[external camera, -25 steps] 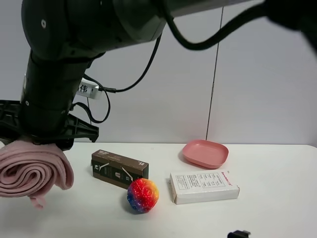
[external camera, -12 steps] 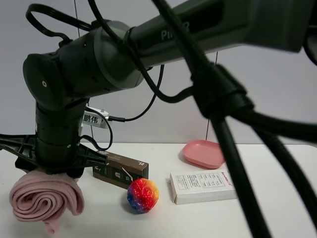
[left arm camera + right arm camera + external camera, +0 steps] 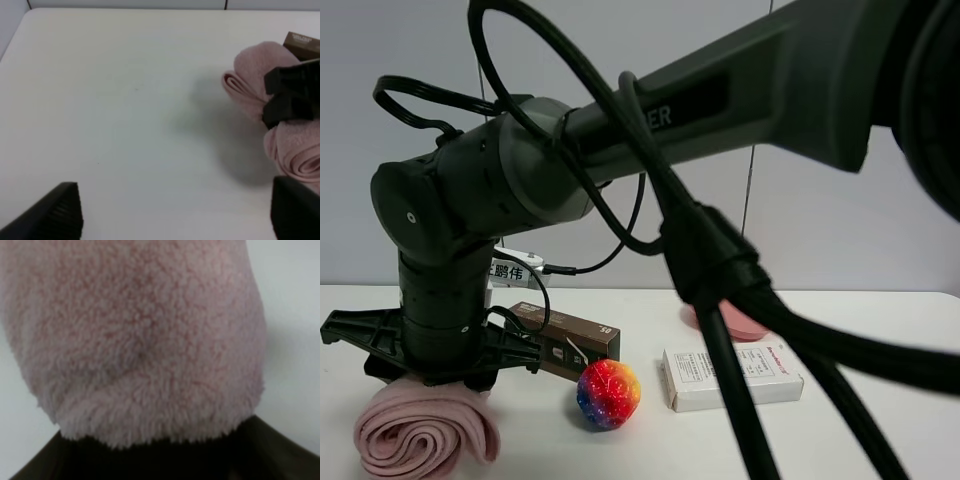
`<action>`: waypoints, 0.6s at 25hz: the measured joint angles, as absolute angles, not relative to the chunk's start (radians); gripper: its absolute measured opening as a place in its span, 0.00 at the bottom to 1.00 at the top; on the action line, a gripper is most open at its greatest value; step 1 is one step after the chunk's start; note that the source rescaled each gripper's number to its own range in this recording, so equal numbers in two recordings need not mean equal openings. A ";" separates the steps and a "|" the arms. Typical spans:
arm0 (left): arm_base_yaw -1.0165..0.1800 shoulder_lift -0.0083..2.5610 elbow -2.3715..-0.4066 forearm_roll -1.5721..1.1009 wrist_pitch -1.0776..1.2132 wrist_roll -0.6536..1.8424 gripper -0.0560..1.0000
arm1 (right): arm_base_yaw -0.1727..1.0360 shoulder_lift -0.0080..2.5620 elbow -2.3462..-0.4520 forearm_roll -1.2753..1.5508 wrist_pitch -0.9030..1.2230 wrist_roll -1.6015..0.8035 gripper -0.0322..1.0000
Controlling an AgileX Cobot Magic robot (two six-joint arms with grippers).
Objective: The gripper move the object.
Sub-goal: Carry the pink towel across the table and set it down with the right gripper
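Lowered since the earlier frames, the soft light-pink rolled towel (image 3: 420,435) is down at the white surface (image 3: 880,400), far left, its spiral end facing the high camera. The right end effector (image 3: 440,372) clamps it from above. Only the left wrist view shows the left end effector (image 3: 177,210), spread wide and empty. A cable mostly hides the pink plastic dish (image 3: 748,325).

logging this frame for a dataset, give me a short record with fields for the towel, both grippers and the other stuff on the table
towel: pink towel lying on white table, left in high view
right: right gripper reaches across, clamped on the towel from above
left: left gripper open, nothing between its fingers
others: brown box, rainbow ball, white box, pink dish partly behind a cable
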State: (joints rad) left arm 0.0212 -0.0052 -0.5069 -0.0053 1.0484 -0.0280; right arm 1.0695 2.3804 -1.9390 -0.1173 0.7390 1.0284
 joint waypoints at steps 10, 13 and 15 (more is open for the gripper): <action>0.021 -0.005 -0.507 -0.005 1.048 -0.027 1.00 | 1.055 2.381 -1.939 -0.207 0.760 1.158 0.03; 0.021 -0.005 -0.507 -0.005 1.048 -0.027 1.00 | 1.053 2.381 -1.939 -0.271 0.764 1.187 0.03; 0.021 -0.005 -0.507 -0.005 1.048 -0.028 1.00 | 1.053 2.381 -1.939 -0.283 0.764 1.191 0.03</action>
